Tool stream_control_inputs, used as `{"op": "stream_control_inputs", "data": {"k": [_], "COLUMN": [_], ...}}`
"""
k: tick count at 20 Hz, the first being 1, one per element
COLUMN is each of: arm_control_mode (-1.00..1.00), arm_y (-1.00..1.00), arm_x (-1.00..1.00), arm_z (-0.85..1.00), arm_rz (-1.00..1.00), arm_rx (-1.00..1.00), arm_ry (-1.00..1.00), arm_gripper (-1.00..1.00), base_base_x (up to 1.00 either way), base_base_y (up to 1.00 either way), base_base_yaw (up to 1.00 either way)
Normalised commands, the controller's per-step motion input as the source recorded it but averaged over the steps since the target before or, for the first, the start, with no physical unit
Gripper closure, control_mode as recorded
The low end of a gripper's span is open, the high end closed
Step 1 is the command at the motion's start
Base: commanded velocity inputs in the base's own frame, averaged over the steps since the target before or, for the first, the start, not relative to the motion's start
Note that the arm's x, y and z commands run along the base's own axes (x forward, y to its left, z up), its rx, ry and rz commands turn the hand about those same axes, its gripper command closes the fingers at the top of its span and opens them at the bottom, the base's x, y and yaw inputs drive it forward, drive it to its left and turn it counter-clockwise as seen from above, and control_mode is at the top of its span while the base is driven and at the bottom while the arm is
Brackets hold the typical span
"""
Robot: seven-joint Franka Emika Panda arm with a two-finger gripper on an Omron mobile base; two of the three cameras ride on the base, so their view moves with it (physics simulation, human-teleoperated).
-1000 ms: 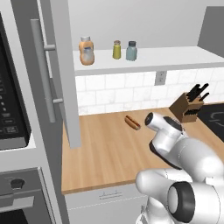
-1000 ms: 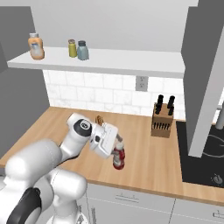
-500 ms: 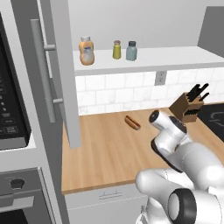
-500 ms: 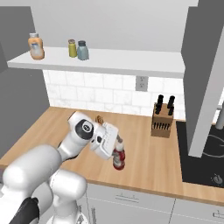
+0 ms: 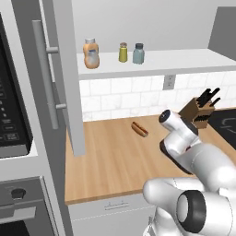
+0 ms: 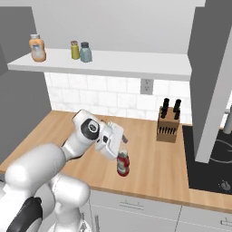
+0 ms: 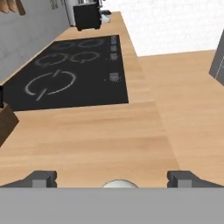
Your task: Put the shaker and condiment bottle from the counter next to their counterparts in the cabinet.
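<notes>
Two shakers at upper centre: blue-grey shaker (image 5: 138, 53), yellow-green shaker (image 5: 123, 52). Two bottles: orange bottle (image 5: 91, 54) upper left, red condiment bottle (image 6: 123, 163) centre. One knife block (image 6: 168, 127), one hot dog (image 5: 139, 129).

Bare counter (image 6: 149, 167) between condiment bottle (image 6: 123, 164), knife block (image 6: 168, 127)

Bright, even, flat rendered light in all three views — no glare, no blown-out spots. No visible shadow under the shelf (image 6: 136, 68) across the tiles (image 6: 113, 97), or on the counter (image 6: 154, 167) beneath the arm. Cabinet door (image 5: 64, 69) reads mid-grey, shaded on its inner face. Base views fairly crisp, w/ slight jagged edges along straight lines. Hand view softer — wood grain just beyond the fingertips (image 7: 41, 178) smeared, cooktop (image 7: 65, 74) rings farther ahead of them hazy, white wall past that nearly featureless. No obvious bending of lines at the edges.
</notes>
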Motion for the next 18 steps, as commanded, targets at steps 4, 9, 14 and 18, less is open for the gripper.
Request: {"op": "stream_control_inputs", "data": {"k": [4, 9, 14, 18], "arm_control_mode": [-1.00, -1.00, -1.00, -1.00], "arm_y": [0.04, 0.00, 0.03, 0.01], "arm_x": [0.00, 0.00, 0.00, -0.08], "arm_z": [-0.78, -0.11, 0.00, -0.01], "arm_rz": [0.00, 0.00, 0.00, 0.00], "arm_rx": [-0.42, -0.10, 0.00, 0.00], "arm_ry": [0.00, 0.00, 0.00, -0.01], "arm_gripper": [-1.00, -1.00, -1.00, -1.00], "base_base_x": [0.00, 0.00, 0.00, 0.00], "base_base_y": [0.00, 0.00, 0.00, 0.00], "base_base_yaw": [0.00, 0.00, 0.00, 0.00]}}
